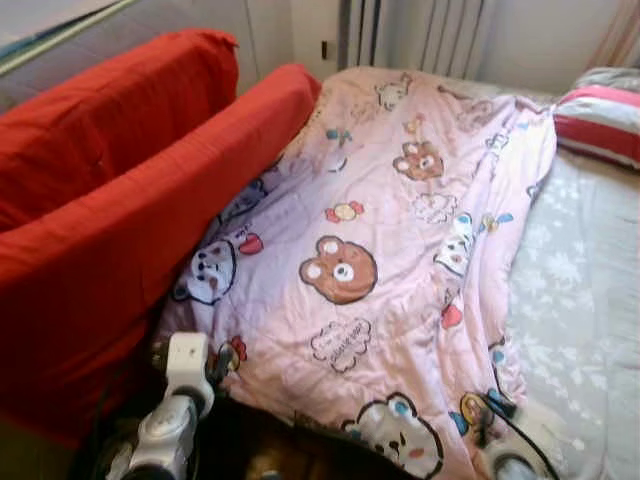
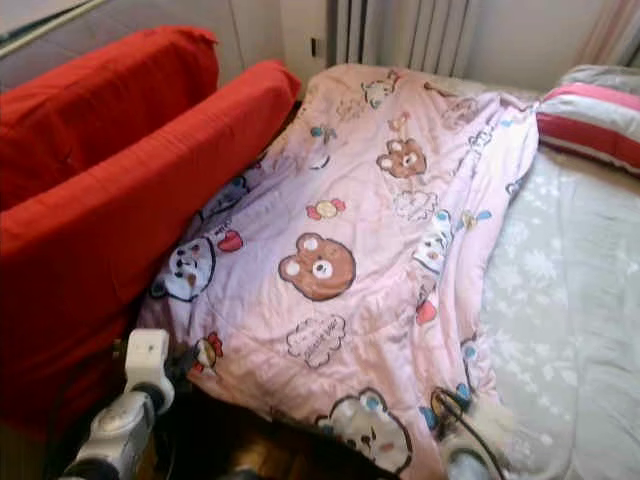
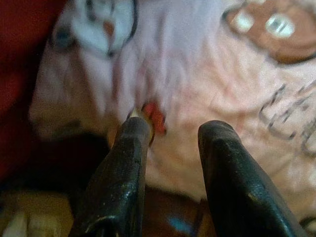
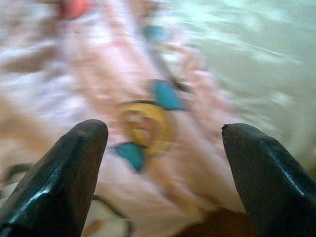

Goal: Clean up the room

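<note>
A pink blanket printed with cartoon bears lies spread over the bed, its near edge hanging at the foot. My left gripper is open at the blanket's near left corner, and the fabric lies just beyond its fingertips. The left arm rises from the bottom left beside the red sofa. My right gripper is wide open over the blanket's near right edge, where a yellow and blue print lies between its fingers. The right arm's wrist shows at the bottom right. Neither gripper holds anything.
A red sofa stands close along the bed's left side. A grey flowered sheet covers the bed's right part, with a red-striped pillow at the far right. Curtains line the back wall. Dark floor lies below.
</note>
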Available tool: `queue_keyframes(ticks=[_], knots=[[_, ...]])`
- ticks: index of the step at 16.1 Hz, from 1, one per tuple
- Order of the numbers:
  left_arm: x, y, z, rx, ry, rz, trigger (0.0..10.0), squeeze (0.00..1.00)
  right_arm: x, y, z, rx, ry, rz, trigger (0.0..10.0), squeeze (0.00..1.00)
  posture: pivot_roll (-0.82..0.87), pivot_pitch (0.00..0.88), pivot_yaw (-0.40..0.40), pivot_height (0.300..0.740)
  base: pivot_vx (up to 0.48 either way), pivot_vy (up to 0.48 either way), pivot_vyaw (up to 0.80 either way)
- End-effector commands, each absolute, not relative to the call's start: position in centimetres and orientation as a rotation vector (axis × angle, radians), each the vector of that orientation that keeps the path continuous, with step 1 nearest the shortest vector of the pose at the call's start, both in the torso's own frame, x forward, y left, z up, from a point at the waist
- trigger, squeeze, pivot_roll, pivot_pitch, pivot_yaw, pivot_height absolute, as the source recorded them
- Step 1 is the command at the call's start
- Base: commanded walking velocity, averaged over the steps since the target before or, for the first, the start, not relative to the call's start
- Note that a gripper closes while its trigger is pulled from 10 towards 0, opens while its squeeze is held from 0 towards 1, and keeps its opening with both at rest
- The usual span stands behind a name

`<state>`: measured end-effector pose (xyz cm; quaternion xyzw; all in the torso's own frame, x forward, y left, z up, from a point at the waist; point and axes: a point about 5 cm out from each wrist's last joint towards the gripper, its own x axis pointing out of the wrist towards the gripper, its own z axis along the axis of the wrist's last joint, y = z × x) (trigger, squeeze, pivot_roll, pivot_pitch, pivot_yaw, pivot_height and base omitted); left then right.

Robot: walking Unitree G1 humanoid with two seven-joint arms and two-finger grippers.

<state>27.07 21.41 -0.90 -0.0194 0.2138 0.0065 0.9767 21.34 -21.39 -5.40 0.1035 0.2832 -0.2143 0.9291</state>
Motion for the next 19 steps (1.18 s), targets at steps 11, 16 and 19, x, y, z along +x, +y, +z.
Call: queue_keyframes(ticks=[11, 16, 19], knots=[[21.6, 22.2, -5.8, -0.066, 0.766, 0.139, 10.0, 0.00, 21.0, -18.0, -6.9, 0.001, 0.803, -0.121, 10.0, 0.00, 0.12, 0.000, 0.009, 0.740, 0.000, 0.000, 0.00], [21.2, 22.0, -6.1, -0.047, 0.786, 0.128, 10.0, 0.00, 18.8, -18.2, -8.1, 0.035, 0.874, -0.145, 10.0, 0.00, 0.10, 0.000, 0.013, 0.740, 0.000, 0.000, 0.00], [21.0, 21.7, -6.2, -0.056, 0.786, 0.119, 10.0, 0.00, 18.5, -18.1, -8.2, 0.037, 0.887, -0.145, 10.0, 0.00, 0.10, 0.000, 0.011, 0.740, 0.000, 0.000, 0.00]])
